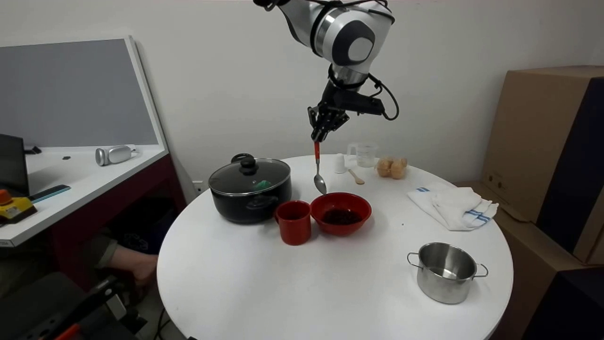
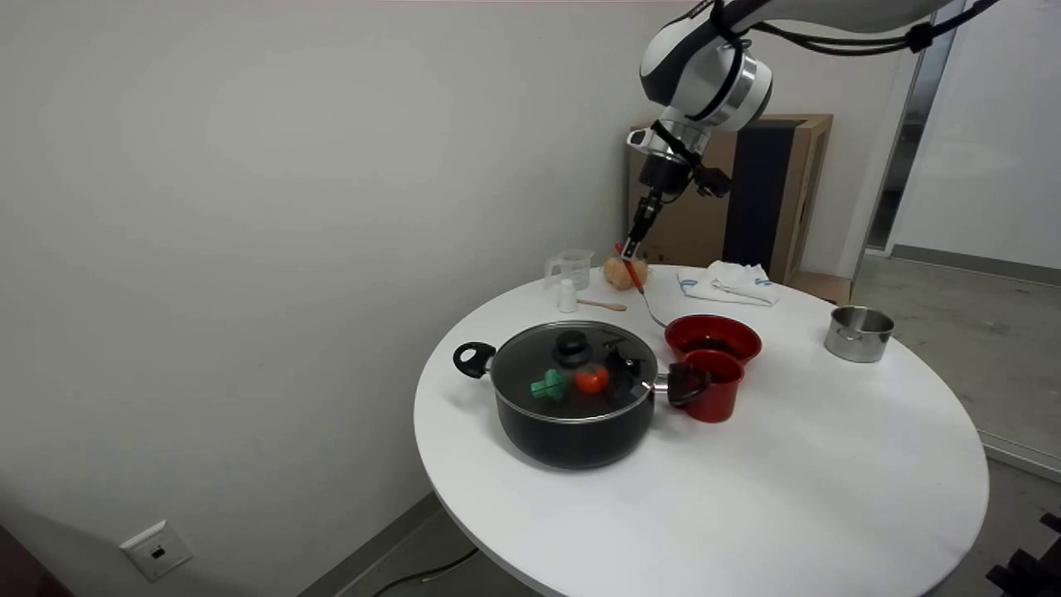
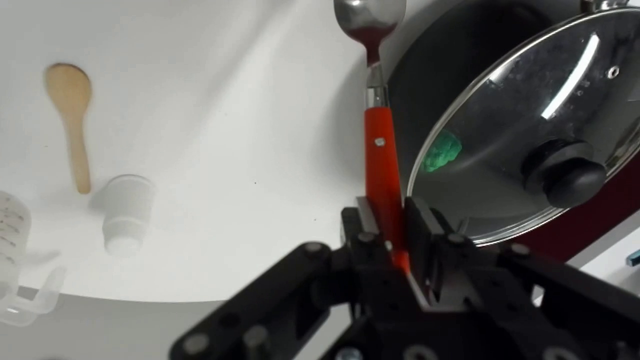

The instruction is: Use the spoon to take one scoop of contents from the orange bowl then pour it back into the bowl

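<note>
My gripper (image 1: 317, 137) is shut on the red handle of the spoon (image 1: 319, 182), well above the table, as both exterior views show. The handle runs between the fingers in the wrist view (image 3: 382, 145), and the metal head hangs tilted downward; no contents show on its visible side. In both exterior views the orange bowl (image 1: 340, 230) stands on the table with dark contents inside. The spoon's tip is at the bowl's rim on the side toward the wall; whether they touch I cannot tell. The wrist view does not include the bowl.
A red mug (image 1: 293, 224) stands close beside the bowl, near a black lidded pot (image 1: 236, 203). Behind are a wooden spoon (image 3: 72, 115), white shaker (image 3: 129, 210), measuring cup (image 2: 572, 267) and brown round items (image 1: 391, 167). A towel (image 1: 455, 205) and steel pot (image 1: 446, 283) lie farther off.
</note>
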You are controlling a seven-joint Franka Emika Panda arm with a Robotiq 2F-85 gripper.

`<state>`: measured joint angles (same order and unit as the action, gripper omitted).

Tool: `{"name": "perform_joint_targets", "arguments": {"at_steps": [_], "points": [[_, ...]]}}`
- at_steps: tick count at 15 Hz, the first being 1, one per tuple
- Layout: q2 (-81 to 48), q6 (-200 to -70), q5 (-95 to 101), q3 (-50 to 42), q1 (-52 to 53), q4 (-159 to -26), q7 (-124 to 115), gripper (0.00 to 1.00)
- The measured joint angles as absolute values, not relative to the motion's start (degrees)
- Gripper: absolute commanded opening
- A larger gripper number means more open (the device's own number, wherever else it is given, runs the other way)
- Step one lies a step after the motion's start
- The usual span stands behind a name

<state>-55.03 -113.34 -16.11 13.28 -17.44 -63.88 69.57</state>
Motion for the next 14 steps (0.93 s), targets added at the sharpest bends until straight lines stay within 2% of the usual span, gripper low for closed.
{"name": "perform_joint_targets", "arguments": {"at_steps": [4,14], "points": [[-55.0,-113.4,-14.9,10.5,-15.7,-64.4,67.5,0.09],[-55.8,-115.1,1.1,3.1,-1.1,-66.2,47.1,0.09]]}}
